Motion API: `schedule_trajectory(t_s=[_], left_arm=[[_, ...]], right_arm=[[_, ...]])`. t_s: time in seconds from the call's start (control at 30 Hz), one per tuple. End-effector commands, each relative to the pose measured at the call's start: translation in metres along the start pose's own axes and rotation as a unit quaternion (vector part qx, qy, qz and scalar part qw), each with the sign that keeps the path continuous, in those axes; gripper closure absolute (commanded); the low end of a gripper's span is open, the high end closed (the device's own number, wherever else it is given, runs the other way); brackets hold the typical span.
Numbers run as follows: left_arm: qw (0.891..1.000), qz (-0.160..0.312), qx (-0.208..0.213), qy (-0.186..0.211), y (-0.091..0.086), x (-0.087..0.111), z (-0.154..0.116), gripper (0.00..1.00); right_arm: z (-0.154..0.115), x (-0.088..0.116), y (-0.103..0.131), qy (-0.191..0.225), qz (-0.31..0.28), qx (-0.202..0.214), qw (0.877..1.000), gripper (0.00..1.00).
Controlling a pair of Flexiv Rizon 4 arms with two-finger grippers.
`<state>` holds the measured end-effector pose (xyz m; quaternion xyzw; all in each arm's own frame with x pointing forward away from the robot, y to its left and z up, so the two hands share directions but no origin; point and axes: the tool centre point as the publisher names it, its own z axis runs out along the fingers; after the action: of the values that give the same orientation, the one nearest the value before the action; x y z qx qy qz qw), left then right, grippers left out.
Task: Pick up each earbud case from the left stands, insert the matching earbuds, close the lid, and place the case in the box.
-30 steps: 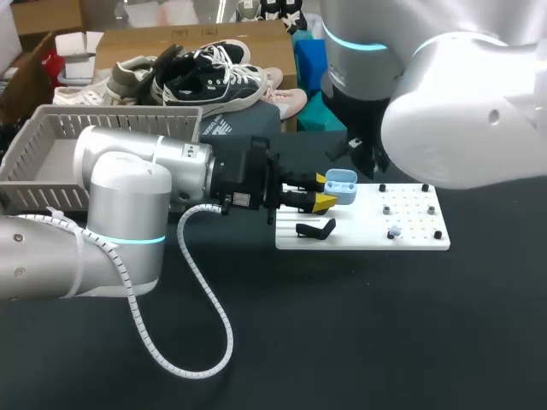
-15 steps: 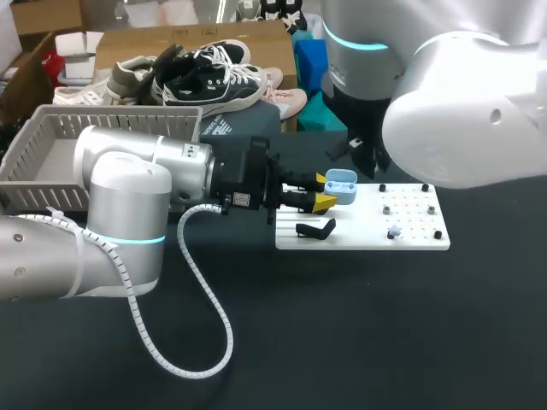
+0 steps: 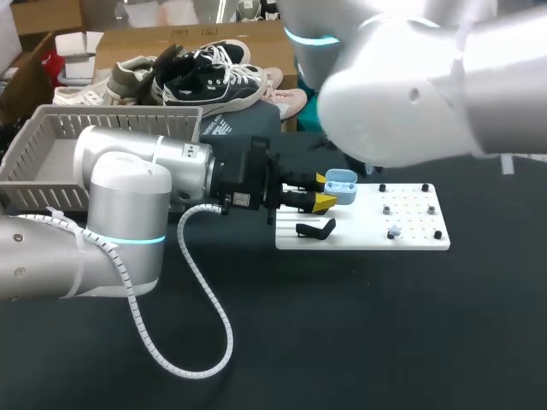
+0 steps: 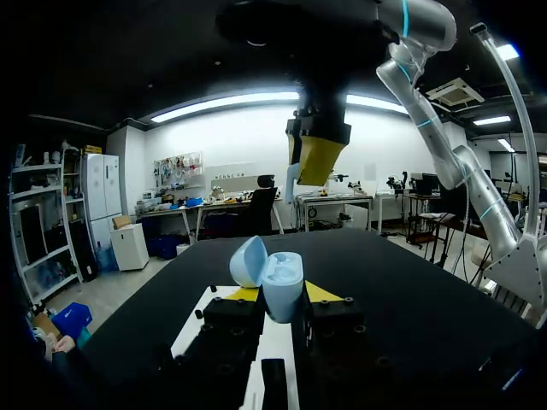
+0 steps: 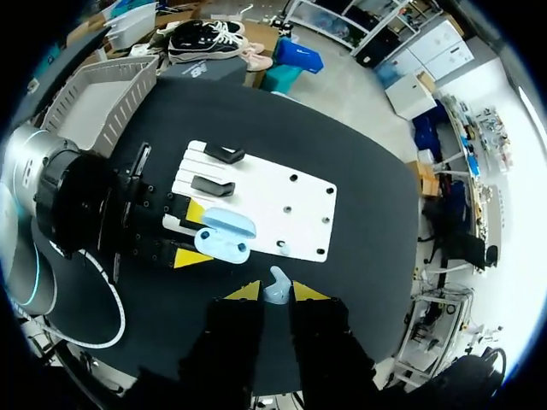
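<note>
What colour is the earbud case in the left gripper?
Light blue; the case shows best in the left wrist view.

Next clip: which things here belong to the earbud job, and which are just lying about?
Job: earbud case, lid open, in left pincer; earbud in right pincer; white board; black stand; grey basket.
Lying about: small black pegs on the board.
</note>
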<state>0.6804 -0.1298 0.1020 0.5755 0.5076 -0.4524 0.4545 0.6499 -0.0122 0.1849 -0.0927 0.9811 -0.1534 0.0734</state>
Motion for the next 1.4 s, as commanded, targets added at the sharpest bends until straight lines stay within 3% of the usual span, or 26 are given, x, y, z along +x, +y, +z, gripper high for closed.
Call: schedule_trajectory(t_s=[0.03, 0.57, 0.77, 0.93, 1.03, 1.2, 1.4], left_arm=[[1.000, 0.001, -0.001, -0.001, 0.000, 0.001, 0.000, 1.00], [1.000, 0.001, -0.001, -0.001, 0.000, 0.001, 0.000, 1.00], [1.000, 0.001, -0.001, -0.001, 0.000, 0.001, 0.000, 1.00], [1.000, 0.001, -0.001, -0.001, 0.000, 0.001, 0.000, 1.00], [1.000, 0.001, -0.001, -0.001, 0.000, 0.001, 0.000, 1.00], [1.000, 0.001, -0.001, -0.001, 0.000, 0.001, 0.000, 1.00], [1.000, 0.001, -0.001, -0.001, 0.000, 0.001, 0.000, 1.00]], right_arm=[[0.002, -0.008, 0.008, 0.051, 0.006, 0.014, 0.999, 1.00], [0.002, -0.008, 0.008, 0.051, 0.006, 0.014, 0.999, 1.00], [-0.002, -0.010, 0.012, 0.091, 0.089, 0.000, 0.992, 1.00], [-0.003, -0.007, 0.014, 0.097, 0.113, 0.013, 0.989, 1.00], [-0.001, -0.008, 0.014, 0.098, 0.129, -0.004, 0.987, 1.00], [0.006, -0.004, 0.008, 0.107, 0.159, -0.068, 0.979, 1.00], [0.010, 0.001, 0.005, 0.107, 0.168, -0.077, 0.977, 1.00]])
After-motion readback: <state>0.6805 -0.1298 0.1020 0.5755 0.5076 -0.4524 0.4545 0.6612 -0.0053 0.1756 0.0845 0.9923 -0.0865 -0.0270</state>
